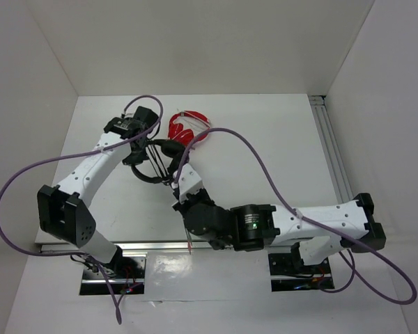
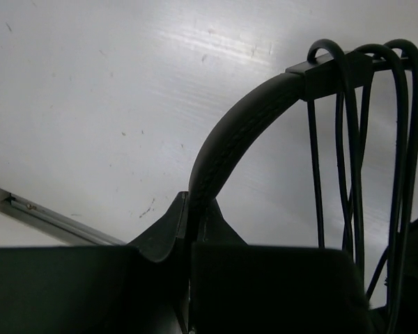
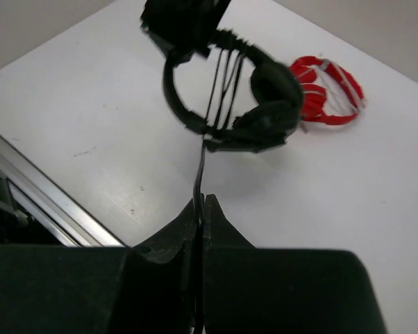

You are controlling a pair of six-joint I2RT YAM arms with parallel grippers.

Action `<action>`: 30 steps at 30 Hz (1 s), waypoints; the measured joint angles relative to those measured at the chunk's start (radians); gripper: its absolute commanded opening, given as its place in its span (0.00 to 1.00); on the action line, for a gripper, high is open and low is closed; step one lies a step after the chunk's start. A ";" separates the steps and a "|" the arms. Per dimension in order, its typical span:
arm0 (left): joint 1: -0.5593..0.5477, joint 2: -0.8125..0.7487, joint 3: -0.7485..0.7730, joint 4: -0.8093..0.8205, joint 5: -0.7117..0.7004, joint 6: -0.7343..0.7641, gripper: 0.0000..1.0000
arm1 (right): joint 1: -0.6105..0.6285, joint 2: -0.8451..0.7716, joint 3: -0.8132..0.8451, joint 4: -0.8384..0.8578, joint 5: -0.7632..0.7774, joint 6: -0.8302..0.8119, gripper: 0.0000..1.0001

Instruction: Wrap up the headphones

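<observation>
Left gripper [image 2: 191,223]: closed tight on the padded headband [image 2: 230,139], which rises from between the fingers and arcs up and to the right.
Cable loops [image 2: 352,139]: past the left fingers to the right, draped over the headband's slider and hanging down in several strands.
Right gripper [image 3: 200,209]: pinched closed on a single strand of the cable [image 3: 198,174], which runs straight ahead from the fingertips to the headset.
Headphones [image 3: 265,104]: directly ahead of the right gripper, with the left gripper at their top. The earcups [image 3: 275,87] sit ahead and to the right. Whether they touch the table [image 3: 90,90] cannot be told.
Red headphones [image 3: 327,90]: beyond the black earcups, farther right on the table, just beside them; contact is unclear.
Aluminium rail [image 3: 49,202]: close on the right gripper's left, along the table edge.
</observation>
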 measured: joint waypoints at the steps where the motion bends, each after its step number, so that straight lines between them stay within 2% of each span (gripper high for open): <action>1: -0.013 0.003 -0.016 0.003 -0.002 -0.008 0.00 | -0.003 -0.003 0.036 -0.029 0.013 -0.019 0.00; 8: -0.067 0.021 -0.114 -0.012 0.050 -0.020 0.00 | -0.082 0.069 0.249 -0.268 0.038 -0.144 0.00; 12: -0.113 -0.026 -0.184 0.058 0.071 0.005 0.00 | -0.203 0.078 0.249 -0.298 0.038 -0.229 0.00; 16: -0.225 -0.165 -0.252 0.103 0.123 0.048 0.00 | -0.373 0.041 0.180 -0.228 0.033 -0.333 0.00; 19: -0.381 -0.269 -0.257 0.129 0.169 0.063 0.00 | -0.491 -0.011 0.115 -0.164 -0.048 -0.422 0.00; 23: -0.552 -0.342 -0.262 0.185 0.212 0.055 0.00 | -0.566 -0.025 0.110 -0.122 -0.187 -0.502 0.00; 30: -0.681 -0.369 -0.163 0.142 0.180 0.030 0.00 | -0.739 -0.029 0.055 -0.122 -0.543 -0.532 0.00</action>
